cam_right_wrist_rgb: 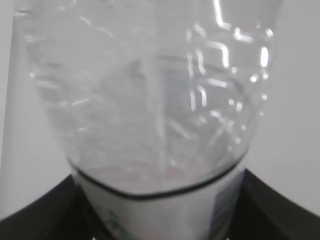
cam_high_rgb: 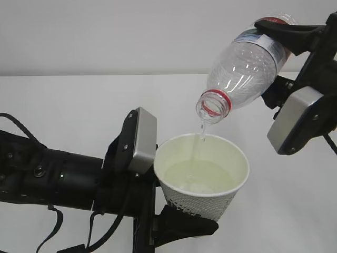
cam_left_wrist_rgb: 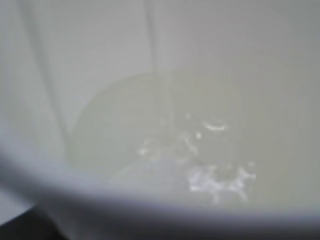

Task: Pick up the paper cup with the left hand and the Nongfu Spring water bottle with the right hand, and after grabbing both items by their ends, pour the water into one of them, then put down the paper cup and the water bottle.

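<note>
Right hand (cam_high_rgb: 287, 39) clamped on tilted Nongfu Spring water bottle (cam_high_rgb: 245, 66) upper right, label text unreadable, water (cam_high_rgb: 200, 132) streaming into paper cup (cam_high_rgb: 202, 176) lower centre, left hand (cam_high_rgb: 174, 221) gripping cup base.

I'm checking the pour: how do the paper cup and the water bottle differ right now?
The paper cup stands upright, mouth up; the water bottle is tipped, its red-ringed mouth pointing down over the cup. The cup is opaque white; the bottle is clear plastic. The cup sits low, the bottle higher. Each is held by a claw, and a thin stream of water joins them.
</note>
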`<state>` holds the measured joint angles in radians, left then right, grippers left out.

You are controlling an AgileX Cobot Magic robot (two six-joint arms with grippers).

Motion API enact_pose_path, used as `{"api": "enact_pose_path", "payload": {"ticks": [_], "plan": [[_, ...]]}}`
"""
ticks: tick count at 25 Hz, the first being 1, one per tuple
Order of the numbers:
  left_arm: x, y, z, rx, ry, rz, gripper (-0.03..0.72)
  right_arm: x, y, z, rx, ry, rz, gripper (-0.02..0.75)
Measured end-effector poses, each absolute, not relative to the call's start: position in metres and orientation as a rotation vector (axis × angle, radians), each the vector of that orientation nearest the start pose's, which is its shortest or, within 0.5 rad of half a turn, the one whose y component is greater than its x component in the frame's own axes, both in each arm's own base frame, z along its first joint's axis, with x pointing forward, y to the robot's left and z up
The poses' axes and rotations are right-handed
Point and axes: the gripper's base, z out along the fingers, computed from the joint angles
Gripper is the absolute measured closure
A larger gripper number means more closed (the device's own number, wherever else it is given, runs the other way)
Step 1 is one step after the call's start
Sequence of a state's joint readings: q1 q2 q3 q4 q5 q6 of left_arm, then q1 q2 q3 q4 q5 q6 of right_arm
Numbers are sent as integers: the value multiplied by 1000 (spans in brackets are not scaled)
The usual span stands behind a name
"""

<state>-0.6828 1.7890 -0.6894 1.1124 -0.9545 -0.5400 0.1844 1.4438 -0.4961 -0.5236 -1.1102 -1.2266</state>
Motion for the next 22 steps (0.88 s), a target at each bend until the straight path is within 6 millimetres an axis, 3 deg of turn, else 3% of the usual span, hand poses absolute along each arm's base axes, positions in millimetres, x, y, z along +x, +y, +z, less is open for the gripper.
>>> {"api": "enact_pose_path", "payload": {"ticks": [22], "plan": [[195, -245, 162, 1422, 1447, -1053, 196, 251, 88, 248, -1297, 632, -762, 230]]}}
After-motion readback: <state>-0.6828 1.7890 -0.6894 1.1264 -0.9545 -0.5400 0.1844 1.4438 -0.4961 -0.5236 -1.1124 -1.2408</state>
